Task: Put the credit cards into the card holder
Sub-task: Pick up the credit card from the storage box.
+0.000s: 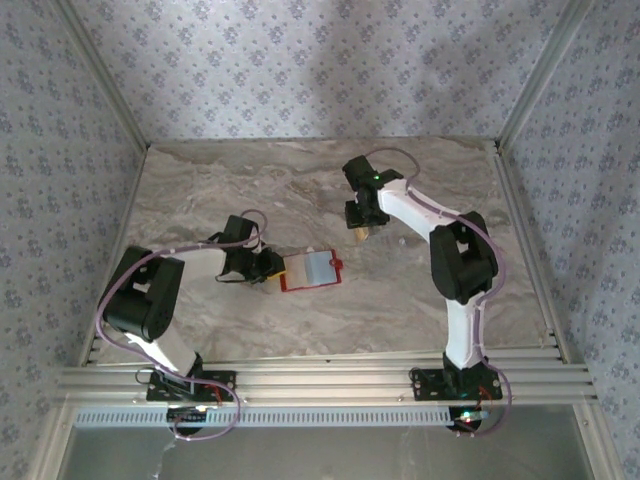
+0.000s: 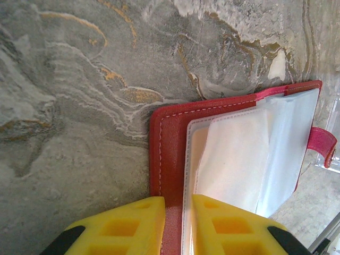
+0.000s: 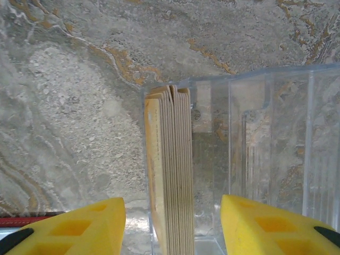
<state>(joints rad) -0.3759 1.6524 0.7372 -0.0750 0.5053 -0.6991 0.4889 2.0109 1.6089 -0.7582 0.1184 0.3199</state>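
Observation:
The red card holder [image 1: 310,270] lies open on the marble table, its clear plastic sleeves [image 2: 249,154] facing up. My left gripper [image 1: 266,268] is at its left edge. In the left wrist view the gripper [image 2: 178,226] is part open over the holder's red cover [image 2: 166,159], one yellow finger on each side. A stack of tan credit cards [image 3: 171,170] stands on edge inside a clear plastic box [image 3: 265,154]. My right gripper [image 3: 172,228] hangs open above that stack, a finger on either side and not touching it. From above, the right gripper [image 1: 362,226] sits right of the holder.
The holder's red snap strap [image 2: 325,144] sticks out at its right side, next to a corner of the clear box [image 2: 333,133]. The clear box has several dividers. Patterned walls enclose the table [image 1: 200,190] on three sides.

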